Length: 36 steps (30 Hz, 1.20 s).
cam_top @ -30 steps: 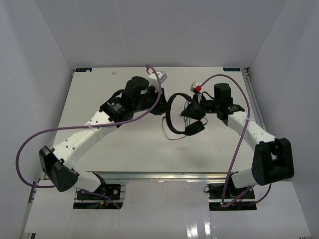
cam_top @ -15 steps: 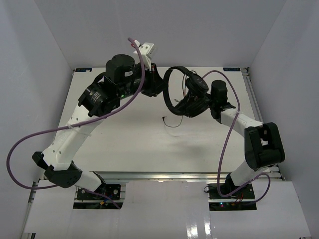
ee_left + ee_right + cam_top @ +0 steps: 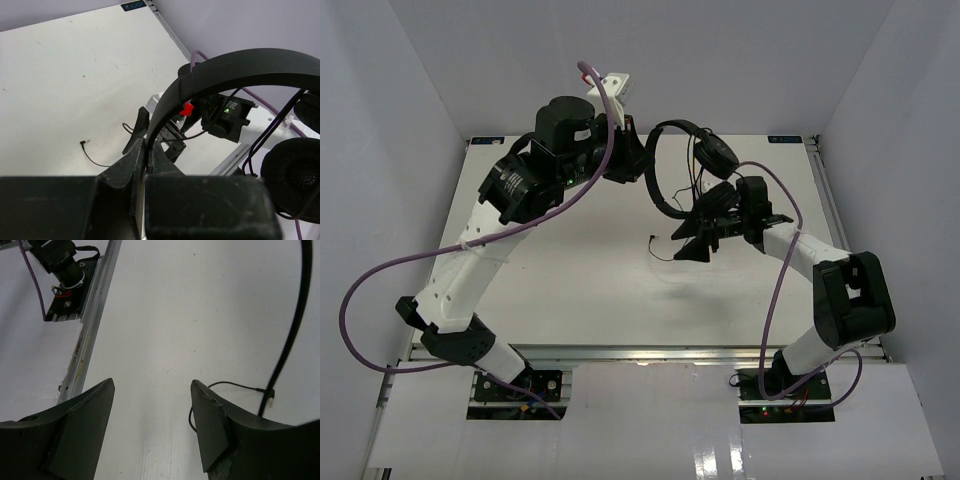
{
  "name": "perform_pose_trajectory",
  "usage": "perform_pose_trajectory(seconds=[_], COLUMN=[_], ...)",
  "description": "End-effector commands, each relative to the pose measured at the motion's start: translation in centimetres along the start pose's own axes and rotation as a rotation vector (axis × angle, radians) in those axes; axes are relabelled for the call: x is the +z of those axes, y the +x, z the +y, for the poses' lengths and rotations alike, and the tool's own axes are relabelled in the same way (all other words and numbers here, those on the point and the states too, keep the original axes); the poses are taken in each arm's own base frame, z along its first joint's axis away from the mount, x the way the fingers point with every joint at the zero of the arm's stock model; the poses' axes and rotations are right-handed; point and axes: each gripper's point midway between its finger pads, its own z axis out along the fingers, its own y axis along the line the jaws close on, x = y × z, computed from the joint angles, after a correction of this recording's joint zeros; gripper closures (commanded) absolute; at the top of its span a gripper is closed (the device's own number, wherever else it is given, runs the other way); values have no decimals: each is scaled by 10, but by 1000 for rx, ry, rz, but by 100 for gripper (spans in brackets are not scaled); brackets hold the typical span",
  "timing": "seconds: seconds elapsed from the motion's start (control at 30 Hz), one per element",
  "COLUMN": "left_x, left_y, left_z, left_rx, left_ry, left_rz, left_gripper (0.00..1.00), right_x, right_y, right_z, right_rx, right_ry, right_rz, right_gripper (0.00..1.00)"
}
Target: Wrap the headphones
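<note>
The black headphones hang in the air over the far middle of the table. Their thin headband curves round to two padded earcups. My left gripper is shut on the middle of the headband, and the earcups dangle on the right of the left wrist view. The thin cord trails down to the table and ends in a plug, which also shows in the wrist views. My right gripper is open and empty, just below the earcups and right of the plug.
The white table has grey walls on three sides. A metal rail runs along the table's near edge by an arm base. Purple robot cables loop beside both arms. The right arm's wrist sits close under the headband.
</note>
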Motion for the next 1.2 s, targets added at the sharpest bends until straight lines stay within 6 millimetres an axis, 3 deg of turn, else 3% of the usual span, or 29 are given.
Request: perform_pose_trajectory(seconds=[0.0, 0.13, 0.23, 0.57, 0.67, 0.77, 0.8, 0.87, 0.9, 1.03, 1.17], left_x=[-16, -13, -13, -16, -17, -19, -19, -21, -23, -28, -27], left_y=[-14, -10, -8, -5, -5, -7, -8, -10, -11, -13, -11], left_z=[-1, 6, 9, 20, 19, 17, 16, 15, 15, 14, 15], left_rx=[-15, -14, -12, -21, -23, -25, -26, -29, -30, -34, -30], left_ry=[-14, -45, -63, -121, -112, -105, -102, -98, -98, -98, -99], left_rz=[-60, -59, -54, -56, -58, -64, -66, -71, -74, -82, -81], left_gripper=[100, 100, 100, 100, 100, 100, 100, 100, 100, 100, 100], right_x=[-10, -20, -27, -53, -56, -54, -54, -58, -61, -64, -55], right_y=[4, 26, 29, 19, 8, 6, -7, -13, -26, -43, -32], right_z=[38, 51, 53, 70, 46, 24, 9, -9, -18, -22, -29], right_rx=[-278, -339, -389, -480, -420, -153, -136, -4, -27, -71, -90], right_ry=[-125, -124, -88, 96, 242, 389, 453, 580, 628, 677, 629], right_rz=[64, 166, 220, 321, 289, 194, 133, 47, -3, -113, -96], right_gripper=[28, 27, 28, 28, 28, 28, 27, 26, 23, 5, 2])
